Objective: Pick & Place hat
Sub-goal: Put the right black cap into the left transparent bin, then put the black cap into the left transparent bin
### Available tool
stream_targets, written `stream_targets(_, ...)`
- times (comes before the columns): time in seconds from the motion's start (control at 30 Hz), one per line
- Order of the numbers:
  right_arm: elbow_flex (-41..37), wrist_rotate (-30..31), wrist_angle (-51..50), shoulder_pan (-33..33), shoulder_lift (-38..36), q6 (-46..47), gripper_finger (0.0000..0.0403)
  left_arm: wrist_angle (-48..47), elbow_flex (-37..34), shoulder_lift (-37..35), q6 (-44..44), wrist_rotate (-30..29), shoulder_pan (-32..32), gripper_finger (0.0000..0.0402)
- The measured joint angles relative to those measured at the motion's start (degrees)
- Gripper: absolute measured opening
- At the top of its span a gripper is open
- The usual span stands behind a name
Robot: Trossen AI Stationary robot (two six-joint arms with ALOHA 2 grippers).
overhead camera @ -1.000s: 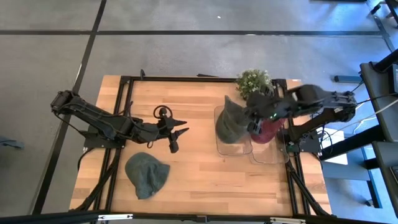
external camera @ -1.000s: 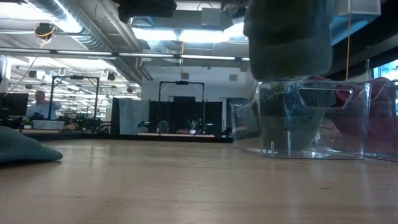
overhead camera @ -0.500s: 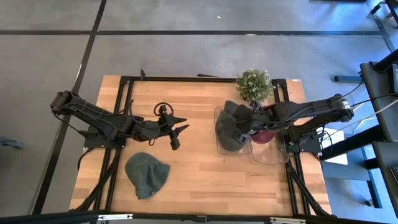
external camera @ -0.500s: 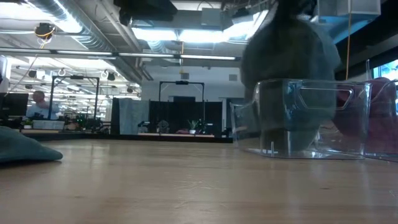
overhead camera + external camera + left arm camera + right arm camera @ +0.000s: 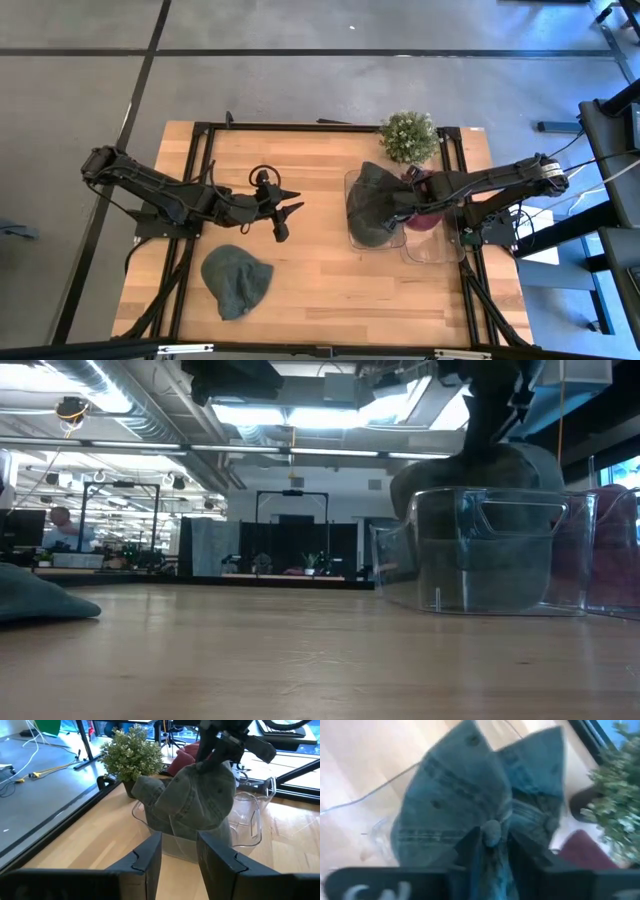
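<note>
A grey-green denim cap [image 5: 372,203] sits in a clear plastic bin [image 5: 352,241] at the table's right; in the low view the cap [image 5: 480,520] fills the bin [image 5: 440,575] up to its rim. My right gripper [image 5: 398,207] stands over it, opening at its crown. A second grey-green hat [image 5: 237,281] lies flat on the wood near the front left. My left gripper [image 5: 289,214] hovers open at mid-table, touching nothing; in its wrist view [image 5: 179,855] it faces the bin and the cap [image 5: 200,795]. My right gripper is letting go of the top of the cap's crown, at the button [image 5: 491,832]. It comes from above, pointing down. The cap rests in the bin, and its crown is bunched up into a peak below the fingers [image 5: 492,445].
A second clear bin [image 5: 436,252] stands right of the first and holds a dark red hat [image 5: 432,213]. A small potted plant [image 5: 408,135] stands at the far edge behind the bins. Bare wood lies between the two arms and along the near edge.
My right gripper has come down over the clear bin, and is now opening to let go of the cap. The cap hung upright above the bin a second ago; now it has sunk into the bin, and its body has spread wide.
</note>
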Motion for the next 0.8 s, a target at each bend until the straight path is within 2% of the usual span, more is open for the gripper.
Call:
stream_targets(0.17,3.6,3.9,-5.8,-1.6,0.0,2.5,0.0159,-0.1,0.0,0.0,0.0,0.0,0.0,0.0116)
stream_targets(0.3,8.7,6.2,-9.6,-2.4,-0.1,0.9,0.0193,-3.6,0.0,0.0,-2.8,1.4,-0.1,0.0116)
stream_targets(0.4,12.8,7.6,-10.3,-2.9,-0.1,-2.1,0.0206,-10.9,0.0,-0.2,-10.4,7.0,-0.1,0.0119)
stream_targets(0.6,16.0,9.1,-1.1,-3.4,-0.1,-10.1,0.0211,-30.3,0.0,0.0,-24.5,25.8,-1.3,0.0119)
stream_targets(0.67,15.5,9.2,3.8,-3.6,-0.1,-13.6,0.0211,-36.8,0.0,0.7,-31.0,28.2,-2.8,0.0118)
stream_targets(0.8,13.3,9.1,10.2,-3.8,0.4,-17.1,0.0211,-46.7,0.0,0.6,-42.6,28.6,-7.4,0.012)
